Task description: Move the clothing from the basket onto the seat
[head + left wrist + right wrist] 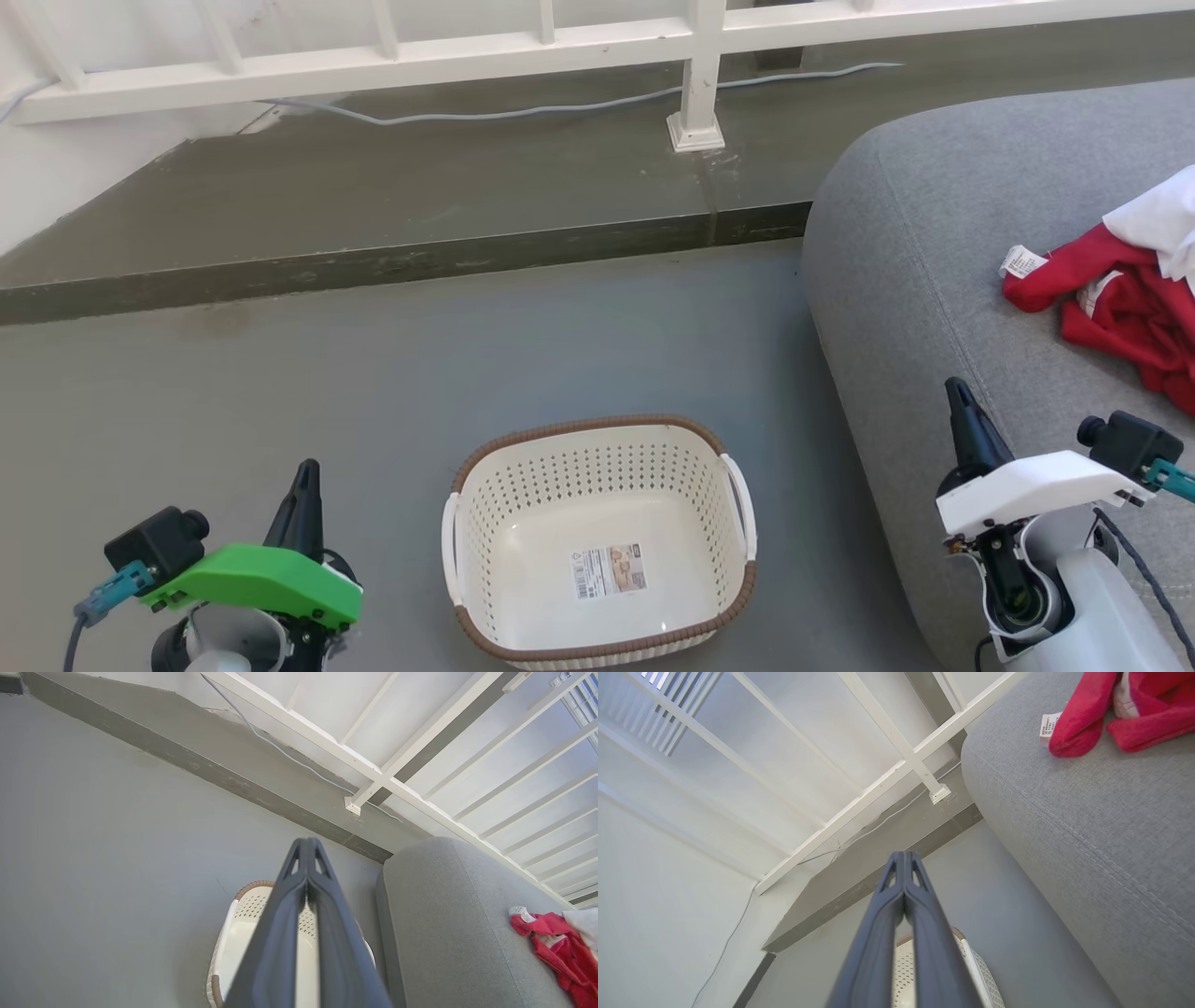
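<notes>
My left gripper, at seven o'clock in the head view, has its fingers pressed together on nothing. My right gripper, at four o'clock, is likewise closed and empty. Between them, at six o'clock, the basket sits on the floor with nothing inside but its sticker. The clothing, red with some white, lies heaped on the seat at three o'clock. I judge the job not done, with the clothing left to carry.
</notes>
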Robot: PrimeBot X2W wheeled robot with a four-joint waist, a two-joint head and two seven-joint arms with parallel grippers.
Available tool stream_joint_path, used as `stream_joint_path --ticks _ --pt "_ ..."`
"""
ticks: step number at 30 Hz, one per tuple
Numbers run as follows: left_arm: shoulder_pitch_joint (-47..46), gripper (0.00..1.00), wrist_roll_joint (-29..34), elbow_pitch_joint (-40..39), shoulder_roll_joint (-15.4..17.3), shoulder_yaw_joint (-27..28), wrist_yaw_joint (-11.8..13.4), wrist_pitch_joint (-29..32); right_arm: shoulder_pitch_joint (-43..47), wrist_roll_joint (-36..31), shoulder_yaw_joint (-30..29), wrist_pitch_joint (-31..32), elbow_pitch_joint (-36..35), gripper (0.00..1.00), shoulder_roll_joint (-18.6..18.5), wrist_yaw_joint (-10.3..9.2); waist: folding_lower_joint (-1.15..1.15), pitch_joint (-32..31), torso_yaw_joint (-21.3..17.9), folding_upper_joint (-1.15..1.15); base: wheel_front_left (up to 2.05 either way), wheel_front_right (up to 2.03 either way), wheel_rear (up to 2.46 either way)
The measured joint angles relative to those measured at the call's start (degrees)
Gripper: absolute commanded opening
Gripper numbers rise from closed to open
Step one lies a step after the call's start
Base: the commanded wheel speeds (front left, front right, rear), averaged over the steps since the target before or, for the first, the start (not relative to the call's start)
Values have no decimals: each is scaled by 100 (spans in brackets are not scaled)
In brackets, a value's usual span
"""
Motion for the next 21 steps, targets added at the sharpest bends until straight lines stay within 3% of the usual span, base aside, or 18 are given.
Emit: stream_joint_path --ticks 21 --pt "-1 0 -1330 27 -75 467 -254 357 4 1506 -381 404 -175 0 68 51 0 -61 39 0 0 0 0"
